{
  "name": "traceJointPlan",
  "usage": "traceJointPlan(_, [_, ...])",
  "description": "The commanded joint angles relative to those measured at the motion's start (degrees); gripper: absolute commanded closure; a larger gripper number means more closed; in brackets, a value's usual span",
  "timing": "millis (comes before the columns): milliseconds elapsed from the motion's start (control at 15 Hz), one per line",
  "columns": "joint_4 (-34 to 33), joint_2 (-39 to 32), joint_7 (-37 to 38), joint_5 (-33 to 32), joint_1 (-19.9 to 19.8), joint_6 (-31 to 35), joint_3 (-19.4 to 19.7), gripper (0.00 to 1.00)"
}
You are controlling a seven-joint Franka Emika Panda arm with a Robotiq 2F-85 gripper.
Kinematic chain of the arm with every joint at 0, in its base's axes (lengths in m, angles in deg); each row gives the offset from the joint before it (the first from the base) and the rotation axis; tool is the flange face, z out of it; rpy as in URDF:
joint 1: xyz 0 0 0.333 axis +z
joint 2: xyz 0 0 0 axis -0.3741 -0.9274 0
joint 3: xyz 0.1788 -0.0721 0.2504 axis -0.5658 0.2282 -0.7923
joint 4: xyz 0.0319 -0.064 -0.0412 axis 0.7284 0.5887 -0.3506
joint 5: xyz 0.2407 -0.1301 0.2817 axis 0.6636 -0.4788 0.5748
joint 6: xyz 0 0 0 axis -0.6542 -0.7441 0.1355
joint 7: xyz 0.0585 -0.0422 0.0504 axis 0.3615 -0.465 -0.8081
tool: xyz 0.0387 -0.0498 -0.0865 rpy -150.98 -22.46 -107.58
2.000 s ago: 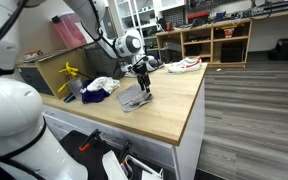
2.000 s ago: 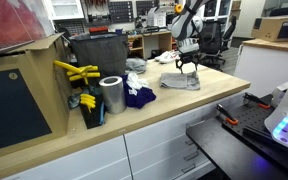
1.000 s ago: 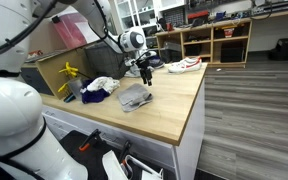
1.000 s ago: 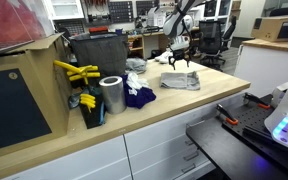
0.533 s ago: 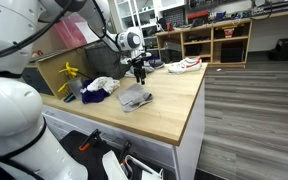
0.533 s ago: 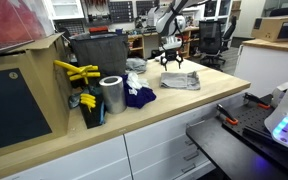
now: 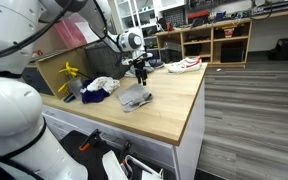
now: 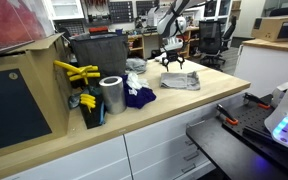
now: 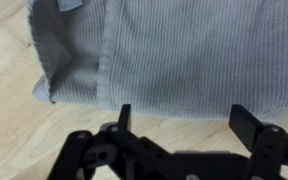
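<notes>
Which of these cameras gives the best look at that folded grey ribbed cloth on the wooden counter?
The wrist view: the folded grey ribbed cloth fills it, ribs and folded edge clear. Both exterior views show the cloth only small on the light wooden counter, near the open gripper.

1. Your gripper (image 9: 184,117): black and matt all over. It could be hard plastic or coated metal, can't tell which.
2. The grey cloth (image 9: 164,50) just beyond it is a fine ribbed knit, soft and matt, with no sheen.
3. Your countertop (image 9: 9,110) is light wood with visible grain and a smooth satin finish.
4. The cylinder (image 8: 111,95) on the left is bare metal with a dull brushed sheen.
5. The dark blue cloth (image 8: 139,97) just right of the cylinder is soft, crumpled and matt.
6. The cabinet fronts (image 8: 169,150) are white, smooth and slightly glossy.
7. The floor (image 7: 254,110) is grey wood-look planks with low sheen.
</notes>
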Motion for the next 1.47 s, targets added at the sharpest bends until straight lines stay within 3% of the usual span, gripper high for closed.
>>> traceJointPlan(0, [-0.4,-1.0,1.8,-1.8,1.9,0.5,1.3,0.0])
traceJointPlan(600, [-5.8,-3.2,8.1,-8.7,8.3,0.1,1.6,0.0])
traceJointPlan(1400, [-12.7,-13.1,8.9,-9.7,10.8,-0.8,0.7,0.0])
